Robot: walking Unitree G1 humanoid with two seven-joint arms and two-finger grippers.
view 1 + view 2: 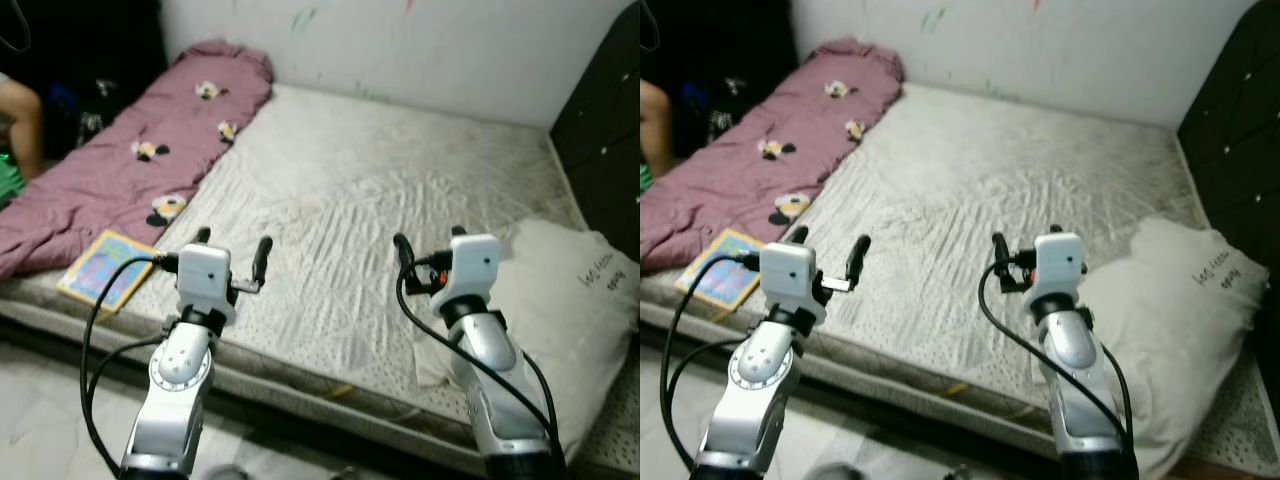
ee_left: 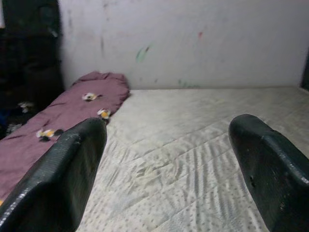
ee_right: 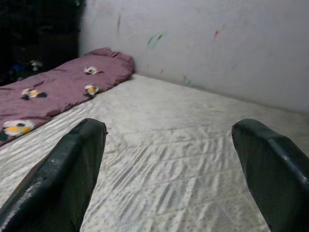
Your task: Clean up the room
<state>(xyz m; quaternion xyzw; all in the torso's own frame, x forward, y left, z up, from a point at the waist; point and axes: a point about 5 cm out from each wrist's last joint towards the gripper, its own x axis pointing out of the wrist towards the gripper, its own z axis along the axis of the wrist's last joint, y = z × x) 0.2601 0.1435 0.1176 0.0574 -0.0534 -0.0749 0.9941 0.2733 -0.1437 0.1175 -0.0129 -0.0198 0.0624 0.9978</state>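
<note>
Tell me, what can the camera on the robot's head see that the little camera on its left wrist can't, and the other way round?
From the head, the left eye view takes in both hands, the left hand and right hand, open above the mattress, plus a white pillow at the robot's right, a colourful book at the mattress's near edge, and a person's leg.

The left wrist view adds a close look at that hand's own black fingers, spread wide.

Both show the mattress, the purple blanket with flower prints, and the scribbled white wall.
</note>
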